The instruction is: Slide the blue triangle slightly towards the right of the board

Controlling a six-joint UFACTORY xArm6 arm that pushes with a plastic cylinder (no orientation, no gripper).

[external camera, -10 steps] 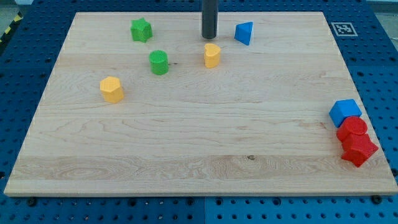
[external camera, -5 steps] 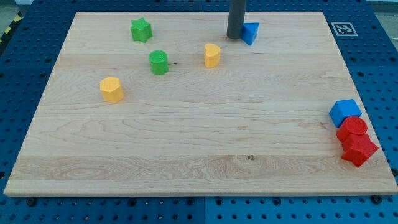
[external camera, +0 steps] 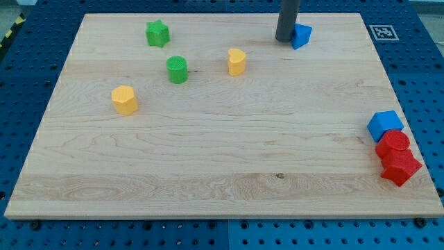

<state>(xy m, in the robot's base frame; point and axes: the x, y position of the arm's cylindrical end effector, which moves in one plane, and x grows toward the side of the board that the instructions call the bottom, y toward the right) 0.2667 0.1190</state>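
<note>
Wooden board (external camera: 208, 160): my tip (external camera: 286, 39), clawless, touches the small blue triangle block (external camera: 301, 35), now nudged rightward; slide nearly complete.

Block count on board (external camera: 222, 180): 8 total, i.e. 2 blue (triangle (external camera: 301, 35), cube (external camera: 383, 125)), 2 green (star (external camera: 157, 32), cyl. (external camera: 177, 69)), 2 yellow (one (external camera: 236, 62), other (external camera: 125, 99)), 2 red (cyl. (external camera: 394, 144), star (external camera: 400, 167)).

No readable text, only a black-and-white square marker (external camera: 381, 32) just right of the board's (external camera: 208, 160) top-right corner
</note>
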